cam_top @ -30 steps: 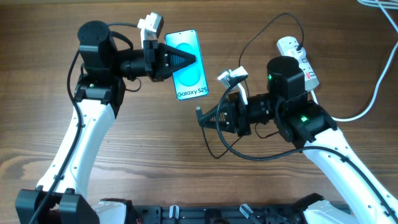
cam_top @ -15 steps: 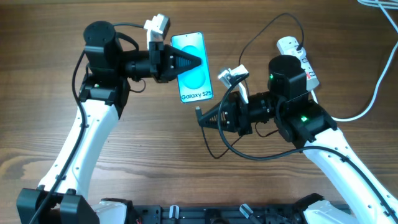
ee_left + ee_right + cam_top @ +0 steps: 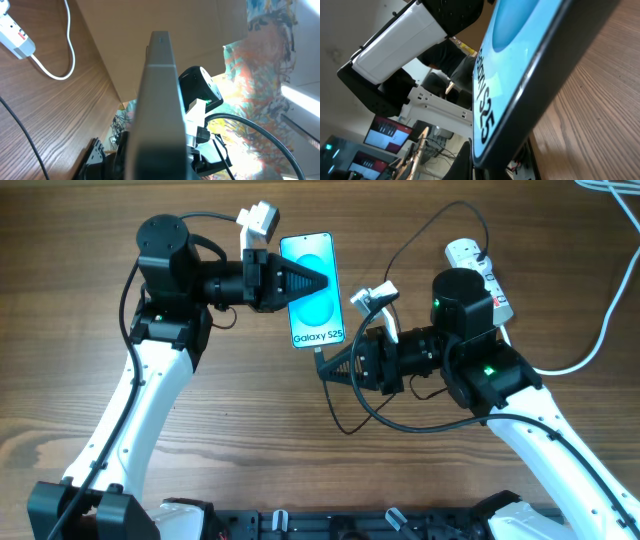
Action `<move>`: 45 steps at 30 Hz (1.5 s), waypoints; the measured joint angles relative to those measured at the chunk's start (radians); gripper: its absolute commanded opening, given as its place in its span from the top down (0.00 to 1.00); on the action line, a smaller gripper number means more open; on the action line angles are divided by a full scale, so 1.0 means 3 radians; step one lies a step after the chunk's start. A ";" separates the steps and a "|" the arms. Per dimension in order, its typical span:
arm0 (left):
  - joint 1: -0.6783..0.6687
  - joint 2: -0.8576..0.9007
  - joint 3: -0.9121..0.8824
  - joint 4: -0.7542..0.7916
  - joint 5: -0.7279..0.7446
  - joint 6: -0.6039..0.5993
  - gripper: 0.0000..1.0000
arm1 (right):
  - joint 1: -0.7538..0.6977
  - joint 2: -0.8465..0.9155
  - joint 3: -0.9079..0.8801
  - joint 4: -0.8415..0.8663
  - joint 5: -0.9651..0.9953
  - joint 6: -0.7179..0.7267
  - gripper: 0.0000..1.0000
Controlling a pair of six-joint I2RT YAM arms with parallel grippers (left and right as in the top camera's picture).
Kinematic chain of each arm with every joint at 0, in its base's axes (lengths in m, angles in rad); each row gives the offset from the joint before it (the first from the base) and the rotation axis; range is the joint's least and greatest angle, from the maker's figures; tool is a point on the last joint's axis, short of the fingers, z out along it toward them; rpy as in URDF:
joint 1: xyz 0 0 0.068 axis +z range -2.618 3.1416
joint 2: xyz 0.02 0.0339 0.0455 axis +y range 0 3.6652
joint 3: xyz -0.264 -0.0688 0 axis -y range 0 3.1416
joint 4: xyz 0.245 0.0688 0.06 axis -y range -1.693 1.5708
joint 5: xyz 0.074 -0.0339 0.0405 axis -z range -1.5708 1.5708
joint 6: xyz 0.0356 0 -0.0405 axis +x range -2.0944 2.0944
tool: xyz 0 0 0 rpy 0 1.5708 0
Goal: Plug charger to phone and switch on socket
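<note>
My left gripper (image 3: 298,281) is shut on the phone (image 3: 315,290) and holds it above the table, cyan screen up, its text end toward my right gripper. The phone shows edge-on in the left wrist view (image 3: 160,95) and fills part of the right wrist view (image 3: 530,65). My right gripper (image 3: 330,366) is shut on the charger (image 3: 320,359); the connector tip sits just below the phone's text end. In the right wrist view the tip is hidden under the phone. The socket (image 3: 482,270) lies at the back right, behind the right arm.
The black cable (image 3: 385,427) loops on the table under the right arm and runs up to the socket. A thick white cord (image 3: 603,330) trails to the right edge. The socket (image 3: 14,34) and its cord also show in the left wrist view.
My left gripper has carried the phone rightward and a little down, toward the right gripper. The phone's text end now sits close to the connector tip. The right arm has hardly moved.
</note>
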 measured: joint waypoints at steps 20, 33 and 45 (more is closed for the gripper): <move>0.0000 0.0000 0.0000 0.0009 0.0011 0.0079 0.96 | 0.0000 0.0000 0.0000 0.0015 0.0024 0.0169 0.96; 0.0004 0.0000 0.0000 0.0086 0.0008 0.0081 0.96 | 0.0001 0.0000 0.0000 0.0042 0.0060 0.0238 0.96; 0.0010 0.0001 0.0000 0.0088 -0.0066 0.0092 0.96 | -0.0092 0.0000 0.0000 0.0051 0.0048 0.0289 0.96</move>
